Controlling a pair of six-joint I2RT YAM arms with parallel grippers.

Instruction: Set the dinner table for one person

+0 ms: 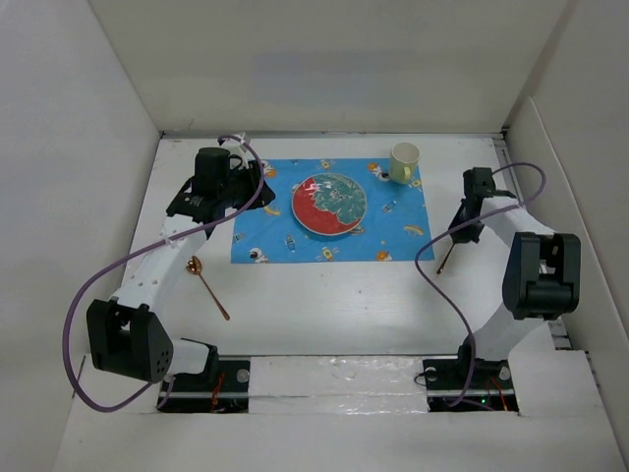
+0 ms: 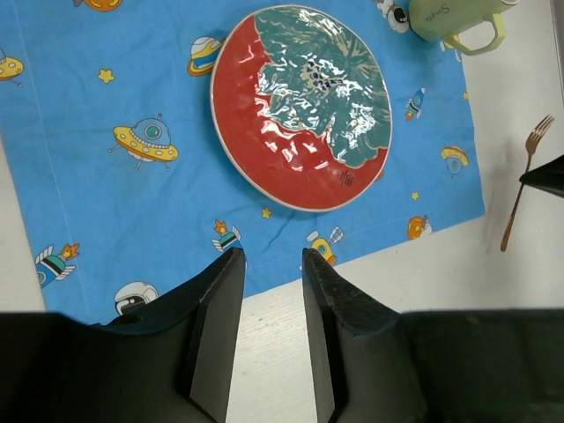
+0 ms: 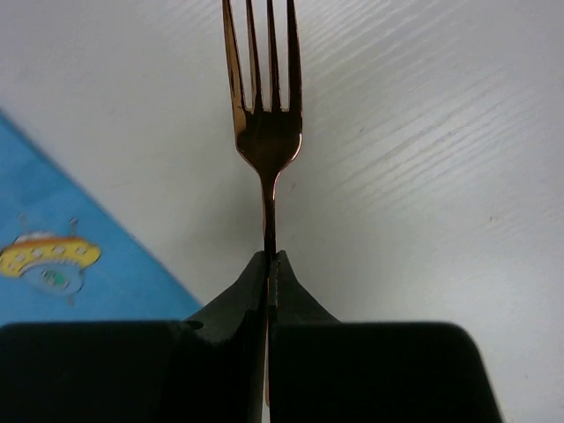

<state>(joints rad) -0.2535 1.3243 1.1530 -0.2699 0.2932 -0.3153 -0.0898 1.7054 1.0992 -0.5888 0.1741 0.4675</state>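
Observation:
The white dinner table (image 1: 334, 305) carries a blue space-patterned mat (image 1: 329, 211). On the mat sit a red and green plate (image 1: 329, 205) and a pale green cup (image 1: 403, 162) at the far right corner. My right gripper (image 3: 269, 256) is shut on the handle of a copper fork (image 3: 264, 115), just right of the mat (image 3: 53, 256); the fork (image 1: 447, 258) also shows in the left wrist view (image 2: 524, 181). My left gripper (image 2: 273, 256) is open and empty over the mat's left edge (image 2: 132, 132), facing the plate (image 2: 300, 106). A copper spoon (image 1: 208, 287) lies left of the mat.
White side walls (image 1: 79, 147) enclose the table on the left, back and right. Purple cables (image 1: 98, 285) loop beside both arms. The arm bases (image 1: 201, 379) sit at the near edge. The cup (image 2: 449, 18) stands at the mat's far corner.

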